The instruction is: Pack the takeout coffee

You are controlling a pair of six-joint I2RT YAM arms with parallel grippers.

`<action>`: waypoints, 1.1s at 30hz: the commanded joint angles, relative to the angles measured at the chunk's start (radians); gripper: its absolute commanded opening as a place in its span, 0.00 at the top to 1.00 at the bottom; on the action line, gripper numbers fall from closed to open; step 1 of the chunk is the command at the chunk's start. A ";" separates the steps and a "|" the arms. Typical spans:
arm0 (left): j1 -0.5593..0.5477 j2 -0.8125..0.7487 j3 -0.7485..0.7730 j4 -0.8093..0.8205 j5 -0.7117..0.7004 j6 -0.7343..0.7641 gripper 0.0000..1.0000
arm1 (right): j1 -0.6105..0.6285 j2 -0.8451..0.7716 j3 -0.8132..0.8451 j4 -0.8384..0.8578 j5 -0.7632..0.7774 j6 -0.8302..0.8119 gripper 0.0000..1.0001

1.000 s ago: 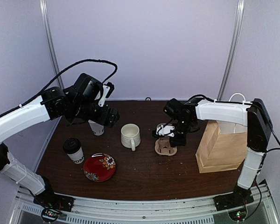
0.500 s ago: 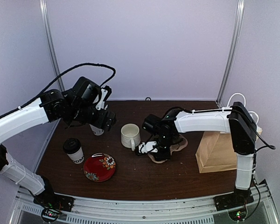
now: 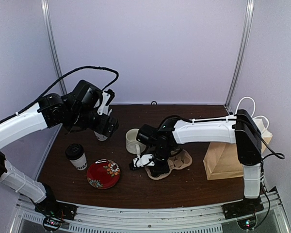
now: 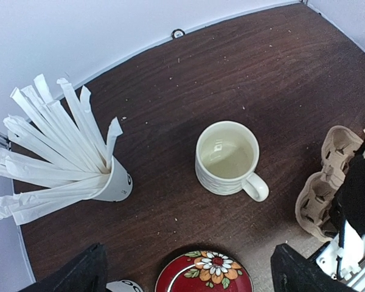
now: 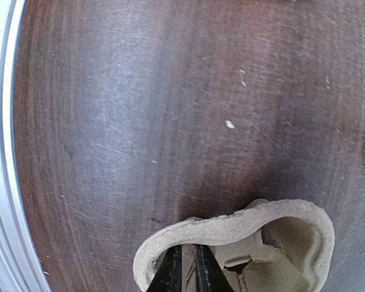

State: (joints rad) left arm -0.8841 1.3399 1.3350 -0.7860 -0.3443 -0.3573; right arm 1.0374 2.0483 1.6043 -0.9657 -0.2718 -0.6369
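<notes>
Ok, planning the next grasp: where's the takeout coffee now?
Top view, left side: the takeout coffee stands upright just left of the red plate.

Bare tabletop (image 3: 184,190) runs along the near edge from the red plate (image 3: 103,174) to the paper bag (image 3: 228,158) at the right edge. The mug (image 3: 134,140) and cup carrier (image 3: 177,161) block the middle. The takeout coffee cup (image 3: 76,156) stands just beside the plate. The straw cup (image 4: 112,182) crowds the far left corner.

Left arm (image 3: 24,124) raised, elbow bent, reaching in from the left side. Left gripper (image 3: 108,127) points down, fingers (image 4: 79,274) spread wide, nothing between them. Right arm (image 3: 203,130) stretched low toward table centre, wrist turned down. Right gripper (image 5: 184,271) jaws nearly together, pinching the rim of a pulp tray (image 5: 231,228).
</notes>
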 commanded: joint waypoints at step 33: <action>-0.148 0.538 0.384 -0.160 0.386 0.072 0.42 | -0.801 -0.651 0.046 0.039 -0.479 0.236 0.34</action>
State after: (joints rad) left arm -1.0111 1.8084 1.6203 -0.9321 -0.0551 -0.3080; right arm 0.3145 1.4139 1.6672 -1.0264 -0.6342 -0.4904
